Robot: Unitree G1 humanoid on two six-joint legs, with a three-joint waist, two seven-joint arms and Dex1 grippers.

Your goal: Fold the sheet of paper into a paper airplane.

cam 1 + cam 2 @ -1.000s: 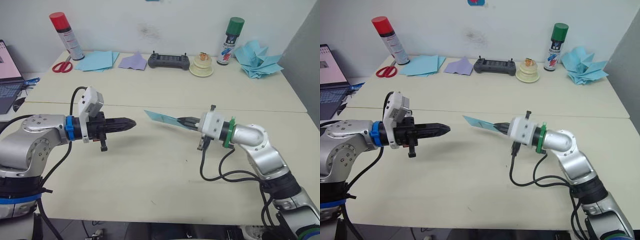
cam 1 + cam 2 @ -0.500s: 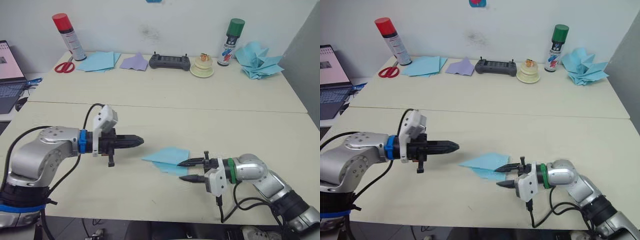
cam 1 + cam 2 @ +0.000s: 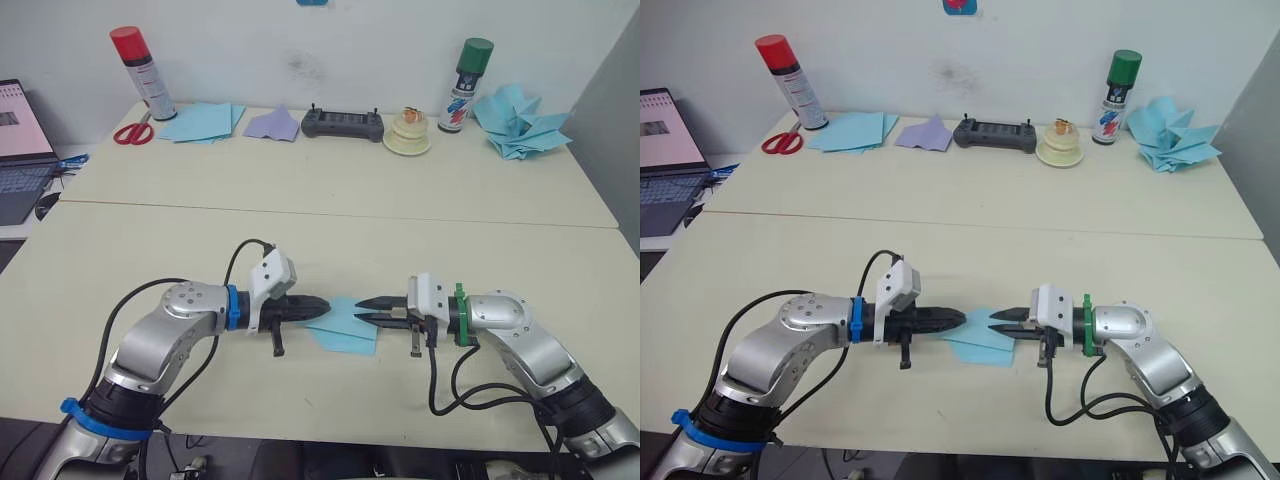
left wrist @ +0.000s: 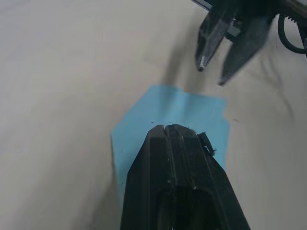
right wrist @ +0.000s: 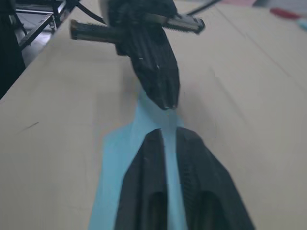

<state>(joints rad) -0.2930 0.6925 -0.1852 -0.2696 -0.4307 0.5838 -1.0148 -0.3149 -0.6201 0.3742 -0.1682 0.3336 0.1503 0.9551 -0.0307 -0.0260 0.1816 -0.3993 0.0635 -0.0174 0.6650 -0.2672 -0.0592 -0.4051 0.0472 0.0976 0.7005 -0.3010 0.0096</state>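
Both grippers have closed in tip to tip over the paper (image 3: 345, 322), left gripper (image 3: 322, 307) with fingers pressed together over its far-left part, right gripper (image 3: 362, 307) slightly parted and grasping nothing just above its right edge, paper flat on the front table (image 3: 300, 250).

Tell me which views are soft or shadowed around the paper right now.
Left eye view: even light, paper sharp, faint shadow under both arms. Left wrist view: the shut left fingers and paper are clear, with the right gripper casting a soft shadow on the table. Right wrist view: blurred throughout, its own slightly parted fingers and the left gripper smeared.
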